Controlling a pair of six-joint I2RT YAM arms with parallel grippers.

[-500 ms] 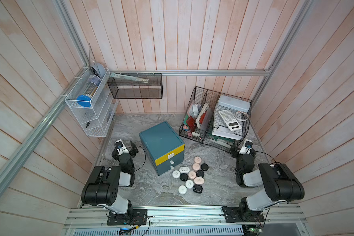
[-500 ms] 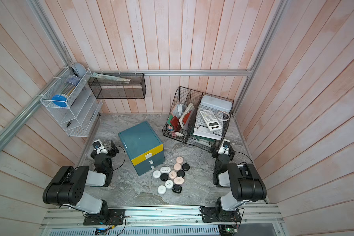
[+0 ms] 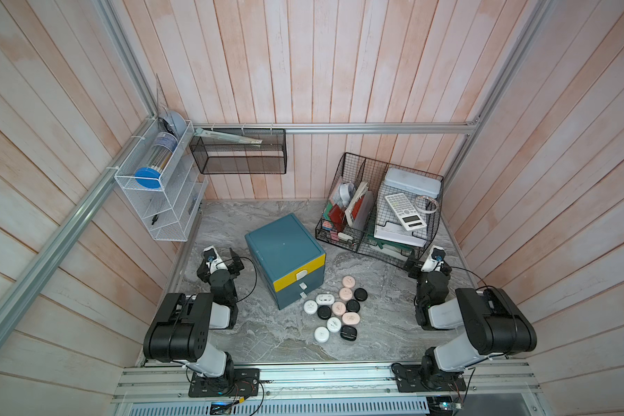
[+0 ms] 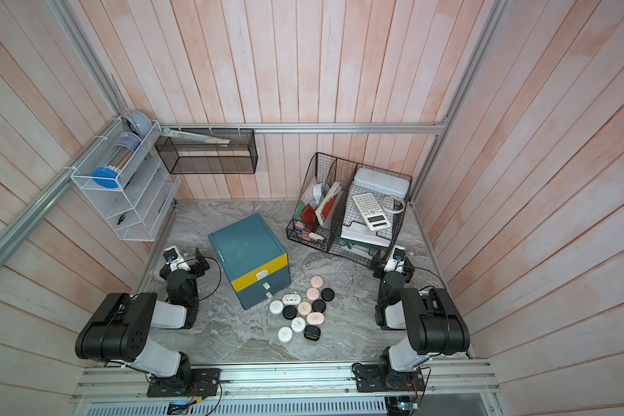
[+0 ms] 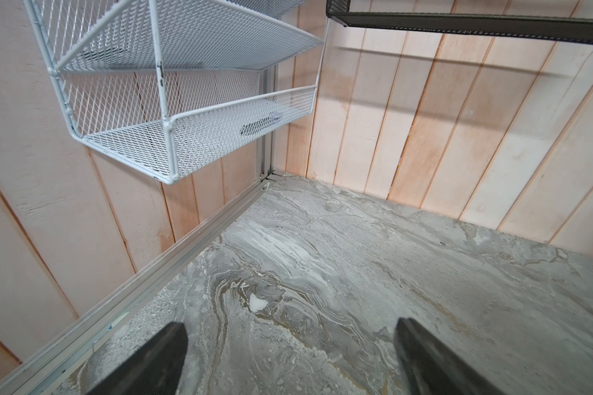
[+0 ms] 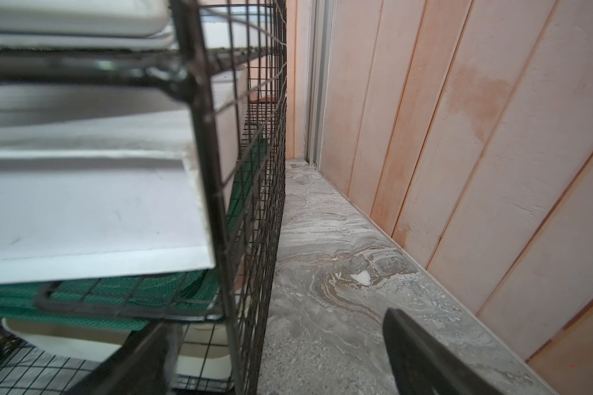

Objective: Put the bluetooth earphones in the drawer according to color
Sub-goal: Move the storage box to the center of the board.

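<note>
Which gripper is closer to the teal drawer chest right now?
Left. The left gripper sits close beside the drawer chest, at its side away from the drawer fronts. The right gripper is farther off, beside the black wire organiser.

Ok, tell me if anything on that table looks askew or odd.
The drawer chest sits turned at an angle to the walls. The earphone cases lie in a loose cluster by its front. Nothing looks spilled or damaged.

Black wire organiser (image 3: 436,216) back right — calculator (image 3: 406,211) on top — white rack (image 3: 170,219) on left wall.
</note>
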